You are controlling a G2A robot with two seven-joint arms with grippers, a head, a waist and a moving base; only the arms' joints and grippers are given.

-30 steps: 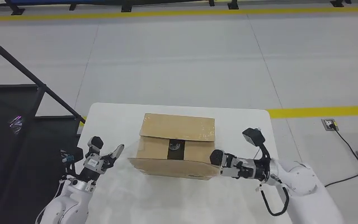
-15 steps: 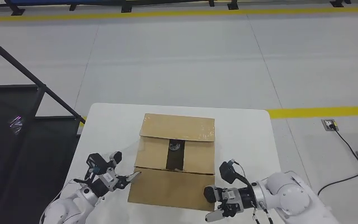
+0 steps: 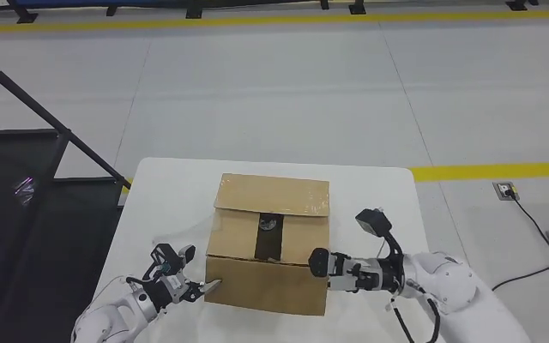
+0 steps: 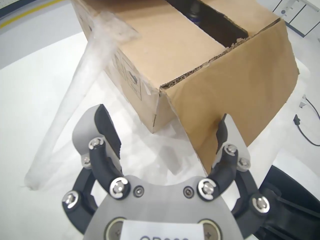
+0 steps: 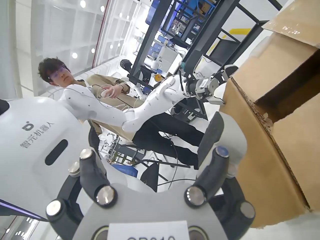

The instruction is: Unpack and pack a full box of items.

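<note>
The white table (image 3: 377,197) carries the cardboard box (image 3: 232,244), which stands at its middle. The box's far flap is folded in, toward the robot. Its two inner flaps lie flat over the top with a narrow gap between them. Its near flap hangs down over the side that faces the robot.

The right gripper (image 3: 317,261) sits at the box's near right corner, level with the top edge. Its jaws stand open, and one finger (image 5: 220,136) lies against the hanging near flap.

The left gripper (image 4: 163,116) sits low at the box's near left corner, close above the table. Its jaws are spread wide, holding nothing. The lower corner of the hanging flap reaches down between them, and one finger (image 4: 222,131) is just beside the flap's edge.

A long strip of clear tape (image 4: 82,76) is stuck to the box's left side near its top edge and slants down from there to the table.

Through the gap in the box's top, a dark item (image 4: 193,11) shows inside; what it is cannot be told.
</note>
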